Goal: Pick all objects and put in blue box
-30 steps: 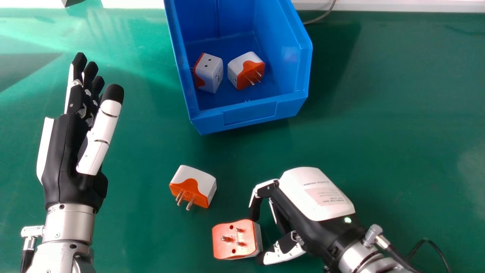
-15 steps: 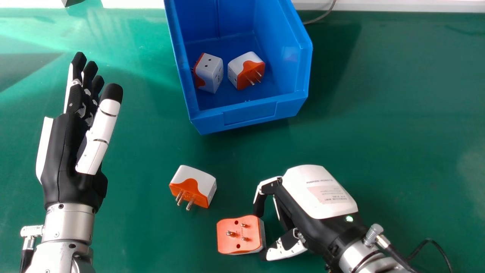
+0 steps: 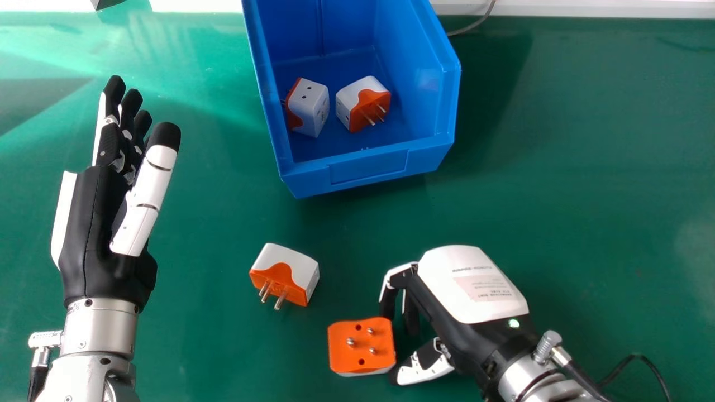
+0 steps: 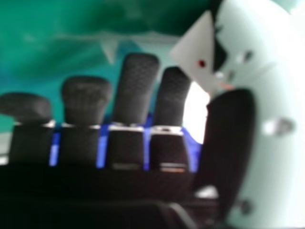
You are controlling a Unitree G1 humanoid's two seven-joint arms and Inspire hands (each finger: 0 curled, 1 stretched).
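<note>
In the head view, the box [image 3: 368, 167] stands by the surface's [image 3: 558, 195] far edge. Inside it, one plug [image 3: 313, 106] lies near the left wall, and another [image 3: 354, 100] sits just right of it. A loose plug [image 3: 287, 273] rests on the surface, nearer the robot than the box's near left corner. The right hand [image 3: 469, 285] is bent, pinching the gripped plug [image 3: 362, 346], its orange pronged face up. The left hand [image 3: 100, 223] is wide open and empty.

In the right hand view, the gripped plug's white corner shows beside the thumb [image 4: 279, 124].
</note>
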